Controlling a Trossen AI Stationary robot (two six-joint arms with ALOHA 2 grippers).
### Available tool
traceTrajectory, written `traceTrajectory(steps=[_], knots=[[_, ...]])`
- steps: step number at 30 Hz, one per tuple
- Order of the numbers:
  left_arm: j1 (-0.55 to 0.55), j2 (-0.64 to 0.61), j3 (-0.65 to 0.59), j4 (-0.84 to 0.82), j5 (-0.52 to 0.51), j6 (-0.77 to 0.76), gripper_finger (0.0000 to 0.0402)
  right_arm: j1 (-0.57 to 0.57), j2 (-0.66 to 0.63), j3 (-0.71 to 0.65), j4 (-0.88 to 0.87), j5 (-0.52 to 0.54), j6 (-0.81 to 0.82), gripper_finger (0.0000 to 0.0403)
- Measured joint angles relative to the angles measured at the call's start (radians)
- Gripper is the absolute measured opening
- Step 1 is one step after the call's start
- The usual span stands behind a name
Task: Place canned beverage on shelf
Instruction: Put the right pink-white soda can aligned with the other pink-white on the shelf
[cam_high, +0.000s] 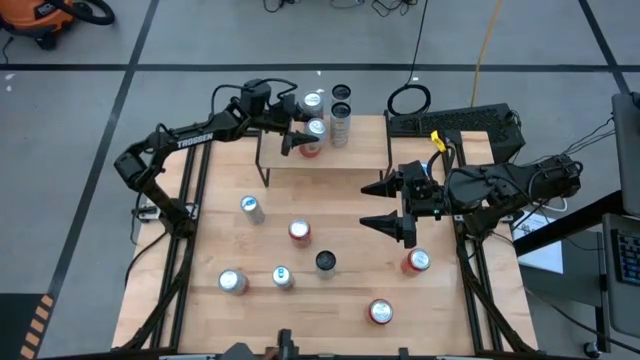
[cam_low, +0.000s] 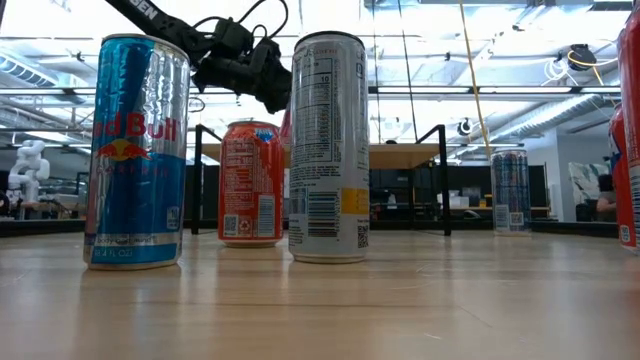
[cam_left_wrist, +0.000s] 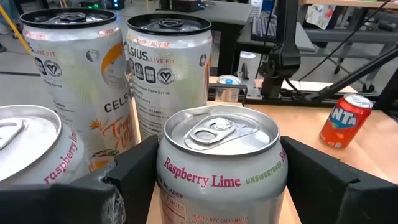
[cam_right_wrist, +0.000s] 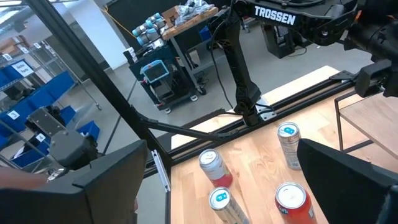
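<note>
High view shows my left claw (cam_high: 298, 140) reaching over the small light-wood shelf on black legs (cam_high: 345, 160), its fingers either side of a silver Raspberry Lime can (cam_high: 314, 131) standing there, which the left wrist view confirms upright between them, seemingly being set down, while my right claw (cam_high: 392, 207) hangs wide and empty above the wooden worktop (cam_high: 340, 300).

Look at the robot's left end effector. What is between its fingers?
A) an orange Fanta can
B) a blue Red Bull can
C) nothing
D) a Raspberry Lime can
D: in the left wrist view, the left end effector has its dark fingers on either side of the silver Raspberry Lime can.
</note>
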Motion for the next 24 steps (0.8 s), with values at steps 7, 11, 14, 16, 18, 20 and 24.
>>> traceTrajectory(steps=[7,11,14,16,18,20,24], knots=[[0.000,0.000,0.000,0.001,0.017,-0.006,0.0288,-0.001,0.000,0.000,0.000,0.001,-0.001,0.0393],[0.000,0.000,0.000,0.000,0.065,-0.007,0.0294,-0.001,0.000,0.000,0.000,0.021,-0.001,0.0393],[-0.001,0.000,0.000,0.000,0.071,-0.008,0.0307,-0.001,0.000,0.000,0.000,0.022,-0.001,0.0393],[0.000,0.000,0.000,0.001,0.068,-0.008,0.0316,-0.001,0.000,0.000,0.000,0.023,-0.001,0.0393],[0.000,0.000,0.000,0.000,0.060,-0.009,0.0321,-0.001,0.000,0.000,0.000,0.024,0.002,0.0393],[0.000,0.000,0.000,-0.002,0.056,-0.010,0.0322,-0.001,0.000,0.000,0.001,0.024,0.003,0.0393],[0.000,-0.018,-0.001,0.002,0.056,-0.010,0.0323,-0.001,0.000,0.000,0.000,0.025,0.003,0.0393]])
